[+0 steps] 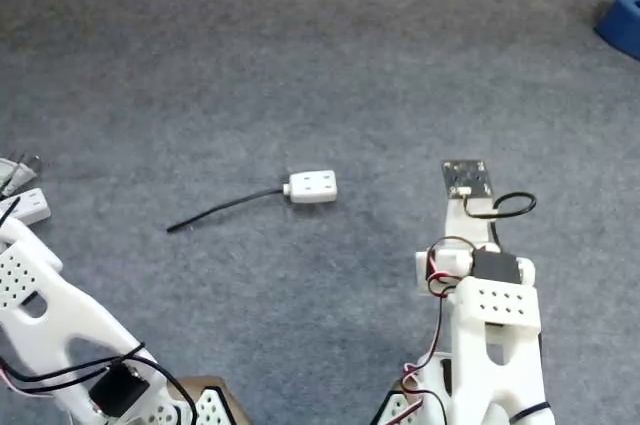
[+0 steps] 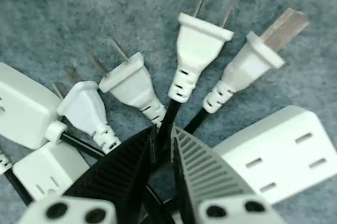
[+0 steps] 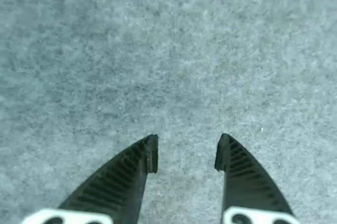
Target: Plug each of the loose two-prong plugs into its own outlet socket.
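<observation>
Left claw (image 2: 164, 140) pressed nearly together, pinching the black cord (image 2: 167, 116) of a white two-prong plug, the pinched plug (image 2: 199, 45), a little behind its ribbed collar. Fanned out past the fingertips, prongs pointing away from the claw: the pinched plug, a wide-pronged plug (image 2: 253, 63) just beside it on one side, a third plug (image 2: 129, 81) and a fourth plug (image 2: 84, 110) on the other. All four loose on the grey tabletop (image 2: 63, 13), none seated in a socket. Close around the bundle: a large socket block (image 2: 284, 150), slots facing up, near the wide-pronged plug; a small socket block (image 2: 21, 105) and a second small block (image 2: 47, 168) next to the fourth plug. From above, all of this crowded at the tabletop's left edge by the left arm (image 1: 40, 295). Near the middle of the tabletop, well apart from that cluster: a lone outlet socket (image 1: 312, 186), slots up, thin black lead (image 1: 225, 210) trailing toward the left arm's side. Right claw (image 3: 187, 153) part open, hovering over bare grey surface; right arm (image 1: 490, 305) to the right of the lone outlet socket. At the far right corner: a blue object (image 1: 622, 25), cut off by the edge.
</observation>
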`<state>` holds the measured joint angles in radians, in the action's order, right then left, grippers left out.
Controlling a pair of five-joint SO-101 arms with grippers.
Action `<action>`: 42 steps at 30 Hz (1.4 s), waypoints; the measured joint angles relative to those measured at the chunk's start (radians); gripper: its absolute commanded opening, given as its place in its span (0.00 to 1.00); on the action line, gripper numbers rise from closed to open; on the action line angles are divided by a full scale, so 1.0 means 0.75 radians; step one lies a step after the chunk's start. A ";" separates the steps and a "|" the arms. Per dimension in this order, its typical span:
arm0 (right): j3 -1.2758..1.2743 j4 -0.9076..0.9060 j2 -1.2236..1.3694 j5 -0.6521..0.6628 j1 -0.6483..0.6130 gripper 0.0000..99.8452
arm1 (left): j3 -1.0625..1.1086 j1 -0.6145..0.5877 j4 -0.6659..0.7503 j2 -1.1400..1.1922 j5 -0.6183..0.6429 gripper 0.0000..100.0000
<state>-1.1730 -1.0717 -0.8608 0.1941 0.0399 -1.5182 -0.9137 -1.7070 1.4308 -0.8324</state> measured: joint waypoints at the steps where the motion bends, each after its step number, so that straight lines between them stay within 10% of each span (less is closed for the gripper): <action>1: 0.000 0.000 0.000 0.000 0.000 0.19 | -0.014 0.000 -0.010 0.004 -0.002 0.01; 21: 0.000 0.000 0.000 0.000 0.000 0.19 | -0.160 -0.031 -0.039 -0.577 0.084 0.02; 26: 0.000 0.000 0.000 0.000 0.000 0.19 | -0.055 -0.035 -0.070 -0.524 0.082 0.17; 42: 0.000 0.000 0.000 0.000 0.000 0.19 | 0.006 -0.018 0.039 -0.151 -0.090 0.16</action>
<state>-1.1730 -1.0717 -0.8608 0.1941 0.0399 -1.5136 -0.9275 -1.6778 1.3172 -0.8999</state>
